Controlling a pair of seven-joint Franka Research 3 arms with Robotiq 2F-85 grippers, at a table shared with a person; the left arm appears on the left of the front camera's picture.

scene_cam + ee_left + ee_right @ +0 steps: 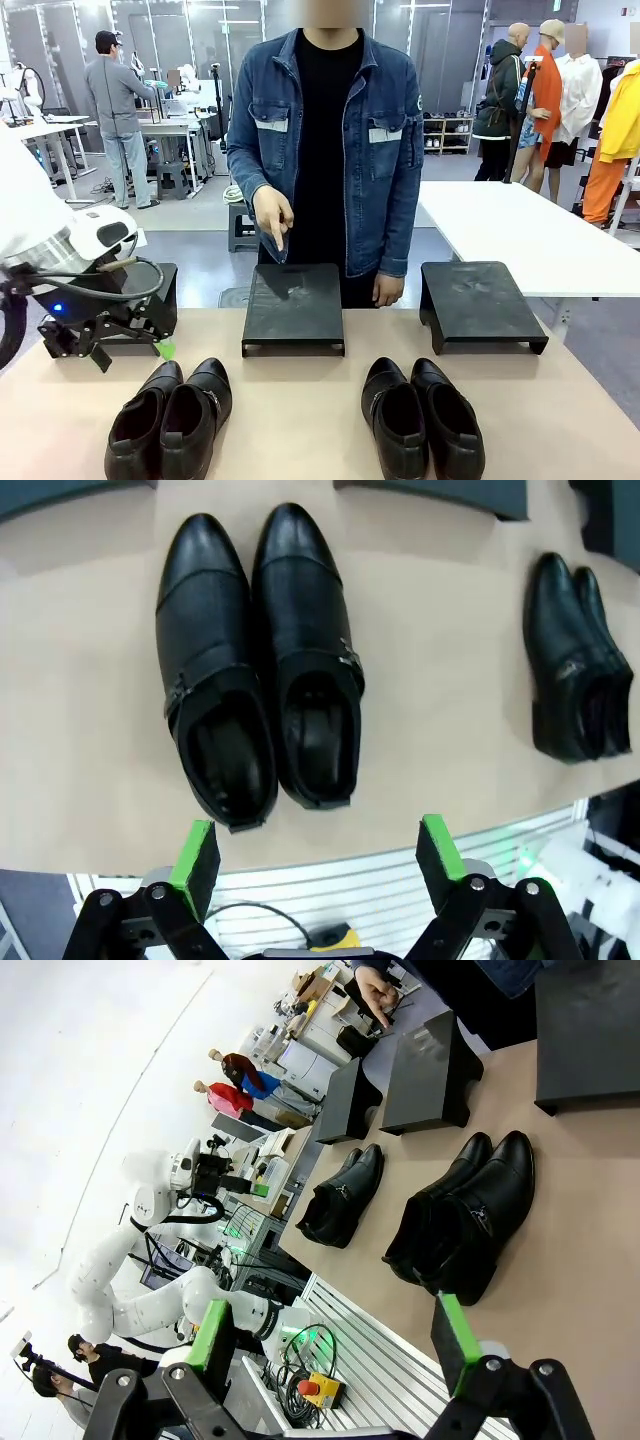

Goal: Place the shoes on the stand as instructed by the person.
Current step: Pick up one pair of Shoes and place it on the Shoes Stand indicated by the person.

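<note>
Facing three stands (293, 300), four black shoes (195, 410)

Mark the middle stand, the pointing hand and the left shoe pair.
middle stand (293, 300), front view, top plate
pointing hand (270, 212), front view, back
left shoe pair (300, 600), left wrist view, one shoe's toe

Bright even light, soft sheen on the shoes (300, 630), wrist views bowed.

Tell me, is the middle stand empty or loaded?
Empty. The middle stand has a bare black top under the person's pointing hand; the left pair of shoes and right pair sit on the table.
</note>
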